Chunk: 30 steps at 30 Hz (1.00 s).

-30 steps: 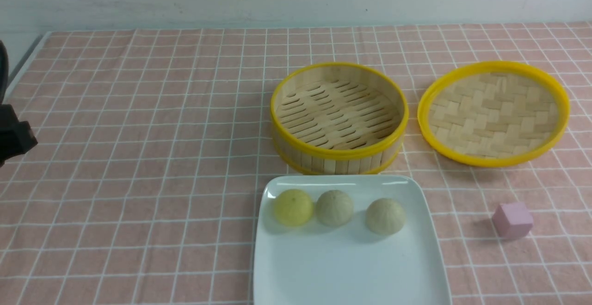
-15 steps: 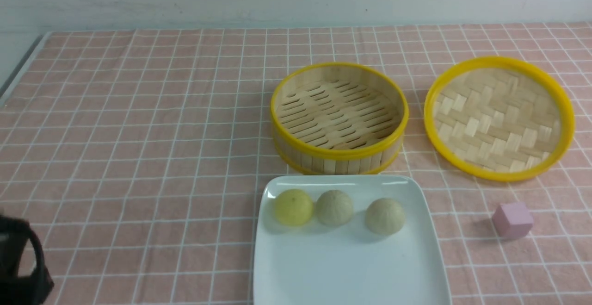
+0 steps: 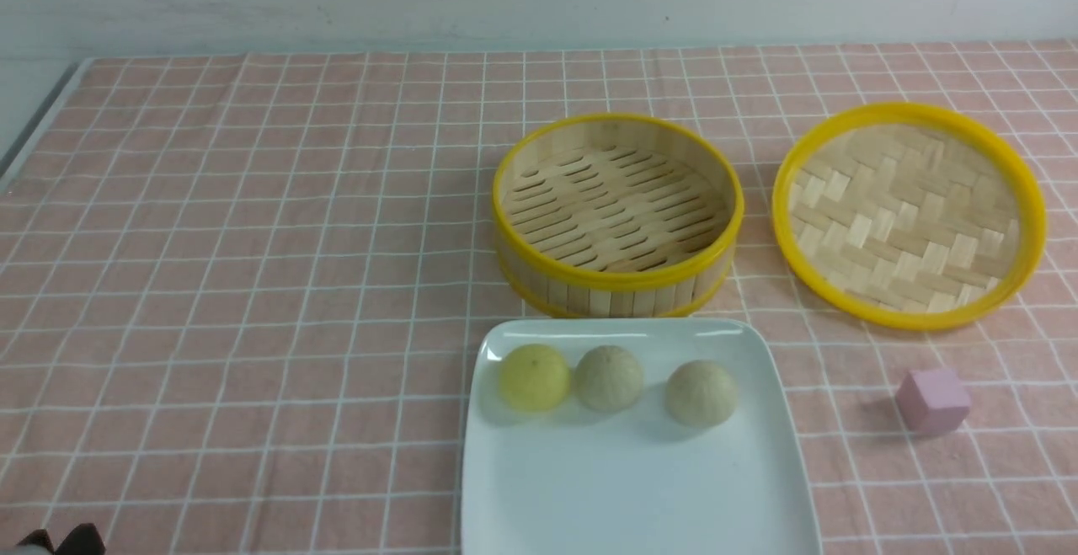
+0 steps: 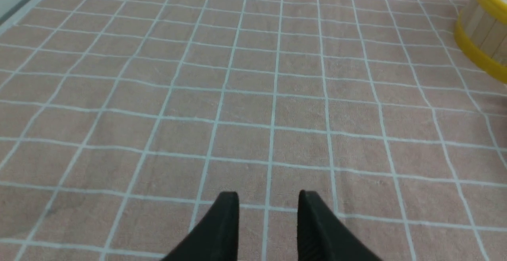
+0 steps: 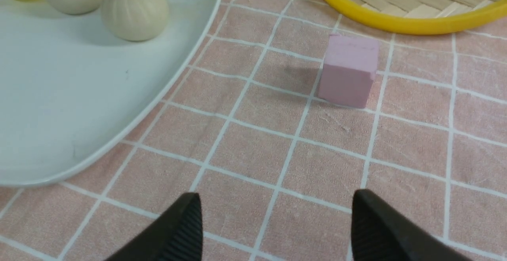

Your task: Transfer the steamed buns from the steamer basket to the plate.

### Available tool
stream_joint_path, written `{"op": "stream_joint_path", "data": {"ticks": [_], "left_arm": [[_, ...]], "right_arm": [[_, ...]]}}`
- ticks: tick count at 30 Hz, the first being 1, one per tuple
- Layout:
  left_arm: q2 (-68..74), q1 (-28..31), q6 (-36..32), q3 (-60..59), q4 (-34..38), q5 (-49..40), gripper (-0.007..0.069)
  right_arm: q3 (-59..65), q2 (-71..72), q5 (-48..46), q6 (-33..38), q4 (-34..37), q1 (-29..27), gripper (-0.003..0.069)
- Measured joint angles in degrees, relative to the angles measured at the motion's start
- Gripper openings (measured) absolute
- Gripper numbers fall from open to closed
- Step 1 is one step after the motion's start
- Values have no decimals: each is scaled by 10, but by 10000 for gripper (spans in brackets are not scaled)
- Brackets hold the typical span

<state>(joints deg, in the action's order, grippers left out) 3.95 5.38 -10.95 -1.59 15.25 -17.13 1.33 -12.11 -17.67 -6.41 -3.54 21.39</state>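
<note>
Now, risk first: my right gripper hangs spread wide and empty above the counter, with the pink cube just ahead and the plate rim near at its ten o'clock. A careless sweep from me could clip that cube or catch the rim, and I judge the round buns would roll easily on the glossy surface. My left gripper is parted a little, holding nothing, over bare checked cloth, with only a sliver of the steamer basket wall far off, so little danger on that side.

Nearest container, the plate: all three steamed buns sit along its far edge. Yellow bun at nine o'clock, touching or nearly touching the middle beige bun, then the third bun apart at three o'clock. Behind, at the plate's twelve o'clock, the steamer basket shows only slatted floor, nothing inside. At the basket's three o'clock, the shallow woven tray holds nothing either. By my judgement, the move is done.
</note>
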Motion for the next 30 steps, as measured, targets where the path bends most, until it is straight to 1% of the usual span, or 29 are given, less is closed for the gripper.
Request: {"op": "stream_joint_path", "data": {"ticks": [4, 7, 30], "left_arm": [[-40, 0, 0, 0, -4, -31, 243], [-46, 0, 0, 2, -14, -48, 243], [-46, 0, 0, 3, -23, -51, 243]], "right_arm": [[0, 0, 0, 0, 1, 0, 495], [0, 0, 0, 0, 1, 0, 495], [0, 0, 0, 0, -1, 0, 495]]}}
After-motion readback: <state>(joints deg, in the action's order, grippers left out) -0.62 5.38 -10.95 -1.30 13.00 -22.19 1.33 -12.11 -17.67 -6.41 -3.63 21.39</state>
